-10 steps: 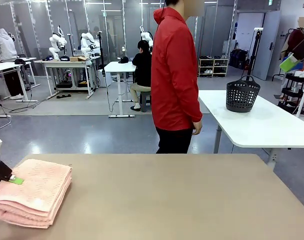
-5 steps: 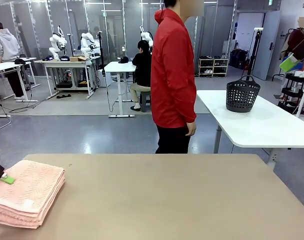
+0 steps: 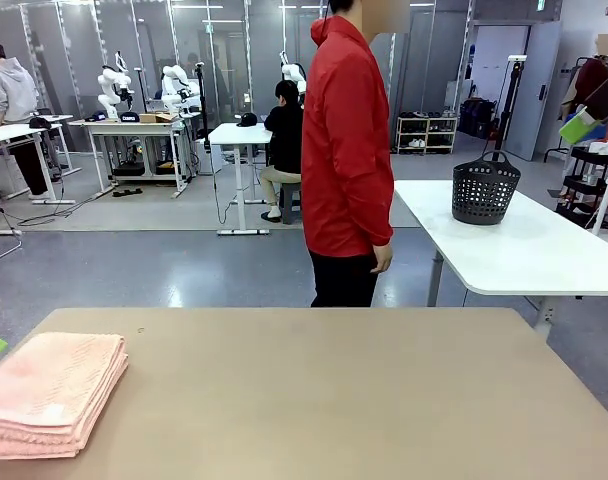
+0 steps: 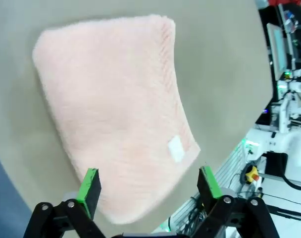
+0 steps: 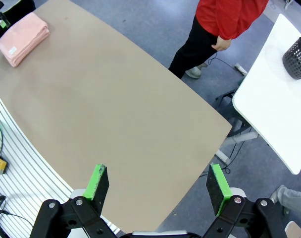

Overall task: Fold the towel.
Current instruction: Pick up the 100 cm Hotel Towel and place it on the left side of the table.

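The towel point(image 3: 46, 392) lies folded in a thick stack at about eight o'clock on the brown table point(image 3: 334, 400), near its edge. The left gripper point(image 4: 149, 186) hangs above it, fingers spread wide, touching nothing. The right gripper point(image 5: 159, 183) is high over the table, also spread and empty

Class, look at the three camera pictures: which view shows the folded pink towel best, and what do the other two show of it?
The left wrist view: the towel fills the frame from above, folded, with its white label visible. The front view shows it side-on at the table's left edge, layers stacked. The right wrist view shows it small and distant.
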Robot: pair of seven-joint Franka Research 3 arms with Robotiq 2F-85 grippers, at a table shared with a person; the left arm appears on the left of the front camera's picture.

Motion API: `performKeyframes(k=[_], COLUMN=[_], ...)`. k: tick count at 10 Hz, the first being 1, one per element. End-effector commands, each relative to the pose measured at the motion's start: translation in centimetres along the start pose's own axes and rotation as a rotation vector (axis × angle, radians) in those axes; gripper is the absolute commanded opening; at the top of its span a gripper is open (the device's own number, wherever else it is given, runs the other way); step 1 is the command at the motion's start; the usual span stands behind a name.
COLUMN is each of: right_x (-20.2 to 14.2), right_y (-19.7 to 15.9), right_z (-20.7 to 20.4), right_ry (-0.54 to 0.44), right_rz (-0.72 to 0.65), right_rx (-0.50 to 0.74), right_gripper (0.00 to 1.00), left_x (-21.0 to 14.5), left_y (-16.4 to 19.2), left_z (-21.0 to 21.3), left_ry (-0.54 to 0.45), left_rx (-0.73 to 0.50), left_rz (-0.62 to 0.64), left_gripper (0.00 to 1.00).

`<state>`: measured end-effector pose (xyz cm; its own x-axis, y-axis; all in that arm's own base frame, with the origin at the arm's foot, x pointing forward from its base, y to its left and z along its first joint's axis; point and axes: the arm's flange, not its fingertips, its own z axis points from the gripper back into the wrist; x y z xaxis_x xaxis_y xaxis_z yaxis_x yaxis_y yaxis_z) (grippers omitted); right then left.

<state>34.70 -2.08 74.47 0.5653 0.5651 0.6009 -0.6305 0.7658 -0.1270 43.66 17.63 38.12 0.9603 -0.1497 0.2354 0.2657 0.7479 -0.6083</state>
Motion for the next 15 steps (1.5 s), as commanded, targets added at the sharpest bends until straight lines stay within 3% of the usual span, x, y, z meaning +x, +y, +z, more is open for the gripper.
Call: performKeyframes(k=[1, 3, 4, 15], right_x=[-0.1, -0.1, -0.1, -0.1], right_y=[-0.1, -0.1, -0.1, -0.1], right_z=[0.1, 0.1, 0.1, 0.1], right_ry=[0.003, 0.003, 0.003, 0.003], right_rz=[0.006, 0.006, 0.006, 0.006], right_rx=[0.001, 0.001, 0.001, 0.001], right_gripper=[1.00, 1.00, 1.00, 1.00], left_x=[-1.4, -2.0, -0.7, -0.7], left_y=[-2.1, -3.3, -2.0, -2.0], left_z=[0.9, 1.6, 1.7, 1.7], left_ry=[-0.010, -0.008, -0.012, -0.012], left_rx=[0.059, 0.074, 0.033, 0.033], left_rz=[-0.010, -0.017, -0.024, -0.024], left_gripper=[1.00, 1.00, 1.00, 1.00])
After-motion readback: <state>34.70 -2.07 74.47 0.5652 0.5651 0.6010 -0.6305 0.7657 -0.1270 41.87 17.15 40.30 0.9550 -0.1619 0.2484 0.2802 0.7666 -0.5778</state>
